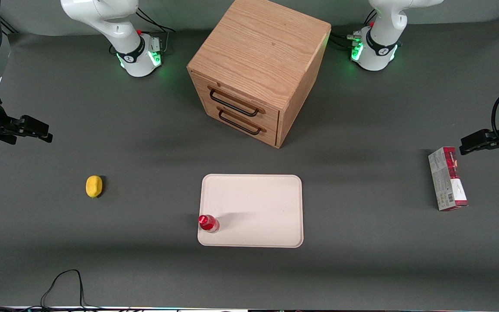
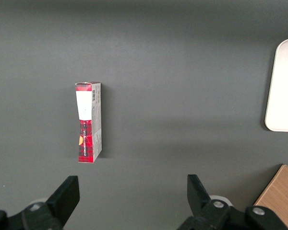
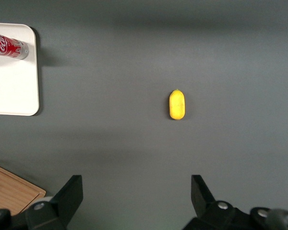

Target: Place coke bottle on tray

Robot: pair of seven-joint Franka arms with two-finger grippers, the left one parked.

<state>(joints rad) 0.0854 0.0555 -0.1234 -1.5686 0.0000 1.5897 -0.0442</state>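
Coke bottle (image 1: 208, 223) stands upright on the tray (image 1: 258, 203) corner.
Light, stiff, slick plastic, best gripped mid-body; gripper (image 1: 43, 132) hangs wide open, empty, above the lemon (image 1: 94, 186).

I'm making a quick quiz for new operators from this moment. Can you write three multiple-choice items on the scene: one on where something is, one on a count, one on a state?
1. Where does the coke bottle stand?
A. On the tray, at a corner near the front camera
B. On top of the wooden cabinet
C. On the bare table beside the lemon

2. How many drawer handles show on the cabinet's front?
A. One
B. Two
C. Four

3. What is the state of the right gripper?
A. Shut on the bottle
B. Shut on the lemon
C. Open and holding nothing

Answers:
1 A: the front view shows the red bottle upright inside the tray's rim at a near corner.
2 B: two dark handles sit one above the other.
3 C: its fingers stand wide apart above the table near the lemon, toward the working arm's end, with nothing between them.
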